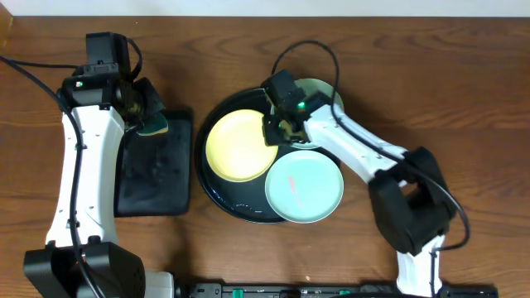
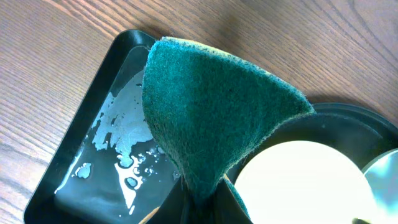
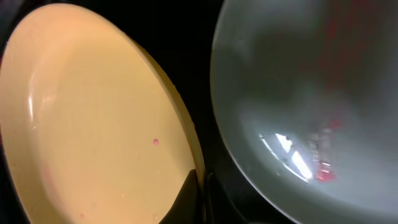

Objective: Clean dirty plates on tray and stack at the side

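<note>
The round black tray (image 1: 209,184) holds three plates. The pale yellow plate (image 1: 238,146) lies at its left, one aqua plate (image 1: 304,187) at the front right, and another aqua plate (image 1: 322,89) at the back, partly under my right arm. My right gripper (image 1: 273,132) is shut on the yellow plate's right rim. The right wrist view shows the fingers (image 3: 202,185) pinching that rim, with the yellow plate (image 3: 93,124) left and an aqua plate (image 3: 298,93) with a red smear right. My left gripper (image 1: 150,116) is shut on a green sponge (image 2: 211,106).
A rectangular black tray (image 1: 153,170) with puddles of water (image 2: 124,143) lies left of the round tray, under the sponge. Brown wood tabletop (image 1: 464,99) surrounds both trays. Black cables run along both arms.
</note>
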`<state>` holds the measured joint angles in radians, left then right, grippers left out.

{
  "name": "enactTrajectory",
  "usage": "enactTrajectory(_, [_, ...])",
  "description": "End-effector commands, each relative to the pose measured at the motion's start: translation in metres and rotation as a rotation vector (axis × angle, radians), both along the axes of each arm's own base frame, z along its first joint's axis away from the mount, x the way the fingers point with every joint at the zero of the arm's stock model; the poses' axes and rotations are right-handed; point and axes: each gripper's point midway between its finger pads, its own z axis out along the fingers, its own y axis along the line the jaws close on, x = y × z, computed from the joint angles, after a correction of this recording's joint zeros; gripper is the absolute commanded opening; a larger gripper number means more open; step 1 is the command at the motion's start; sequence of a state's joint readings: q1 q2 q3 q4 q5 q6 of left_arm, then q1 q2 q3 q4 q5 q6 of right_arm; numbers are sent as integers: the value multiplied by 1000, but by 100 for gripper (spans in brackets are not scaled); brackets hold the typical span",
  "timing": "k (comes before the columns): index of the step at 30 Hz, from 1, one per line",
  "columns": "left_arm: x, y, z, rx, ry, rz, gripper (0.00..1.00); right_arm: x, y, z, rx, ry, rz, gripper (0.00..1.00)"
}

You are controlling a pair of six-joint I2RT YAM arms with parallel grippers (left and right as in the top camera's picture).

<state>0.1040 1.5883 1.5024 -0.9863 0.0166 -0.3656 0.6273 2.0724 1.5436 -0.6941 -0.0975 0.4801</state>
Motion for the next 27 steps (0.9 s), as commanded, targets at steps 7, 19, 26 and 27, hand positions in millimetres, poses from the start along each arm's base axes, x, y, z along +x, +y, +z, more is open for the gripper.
enactTrajectory(7, [1,2,3,9,-5,-5,7,-11,14,-9,-22,-4,136,36])
enactTrajectory(19, [4,-13,-5,4,15,-46,8,0,22,-22,-26,-94,400,50])
enactTrajectory(26, [6,-15,-16,0,46,-52,8,14,26,-20,-15,-141,350,41])
enactTrajectory(27, [6,-15,-17,0,49,-52,7,16,26,-20,-22,-151,342,40])
